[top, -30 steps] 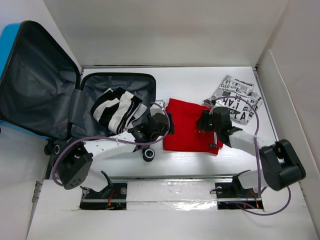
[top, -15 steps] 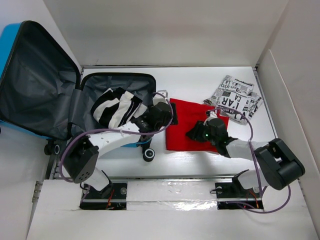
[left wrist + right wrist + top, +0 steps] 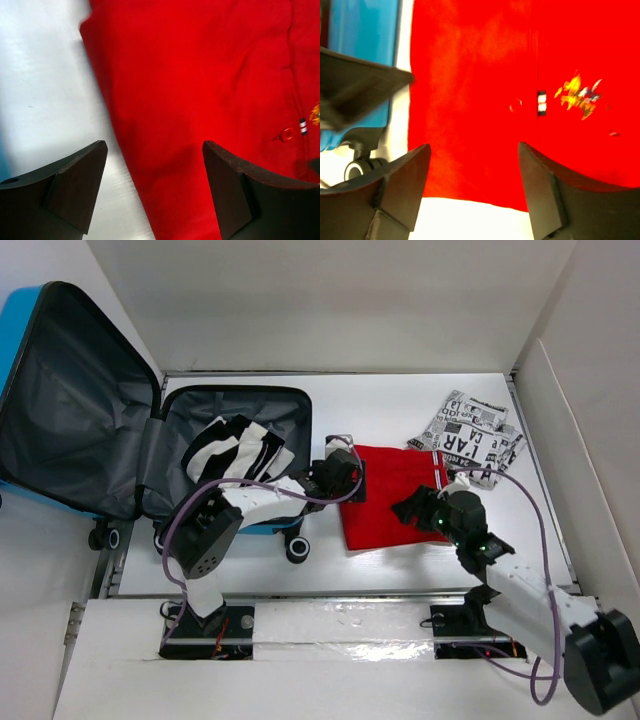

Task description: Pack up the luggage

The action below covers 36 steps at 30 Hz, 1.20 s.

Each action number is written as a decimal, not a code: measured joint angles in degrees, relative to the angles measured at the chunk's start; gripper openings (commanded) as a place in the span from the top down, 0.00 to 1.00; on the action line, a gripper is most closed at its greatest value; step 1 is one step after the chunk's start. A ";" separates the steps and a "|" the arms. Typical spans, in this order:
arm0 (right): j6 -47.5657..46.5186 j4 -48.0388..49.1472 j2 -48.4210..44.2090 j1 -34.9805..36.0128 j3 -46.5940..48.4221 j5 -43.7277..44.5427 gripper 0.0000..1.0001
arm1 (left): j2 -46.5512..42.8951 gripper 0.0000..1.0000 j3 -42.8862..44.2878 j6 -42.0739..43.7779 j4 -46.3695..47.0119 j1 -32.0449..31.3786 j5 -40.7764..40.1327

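We see the luggage (image 3: 80,405) lying open at the left end of the desk (image 3: 400,400): glossy blue hard shell, grey fabric lining, black wheels, a striped black-and-white garment (image 3: 235,455) bunched inside. Just beside it lies a soft red shirt (image 3: 385,505). The left gripper (image 3: 155,145) and right gripper (image 3: 475,147) hover over the shirt, fingers spread wide, holding nothing. Only the wrist views reveal its button (image 3: 286,134) and embroidered crest (image 3: 577,92).

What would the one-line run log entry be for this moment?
left tool: open, over red shirt | right tool: open, over red shirt | striped garment: in luggage
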 measured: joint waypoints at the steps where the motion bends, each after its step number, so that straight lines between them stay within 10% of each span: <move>1: -0.90 -2.38 -2.25 0.11 0.87 0.20 0.19 | 0.83 0.24 0.02 -0.28 0.17 0.02 0.66; 11: -8.31 -12.17 -17.73 3.13 9.46 1.42 0.18 | 4.94 0.22 -0.35 -5.95 4.44 0.76 2.05; 17: -11.02 -13.35 -16.70 5.81 10.88 1.36 0.20 | 9.68 0.37 1.27 -8.07 10.10 1.14 1.73; 22: -12.11 -14.05 -16.65 6.88 11.82 1.64 0.21 | 10.95 1.00 0.74 -9.27 13.70 1.70 2.49; 36: -13.66 -11.61 -19.19 6.88 13.62 7.26 0.22 | -6.10 1.00 4.48 3.10 4.94 3.96 7.15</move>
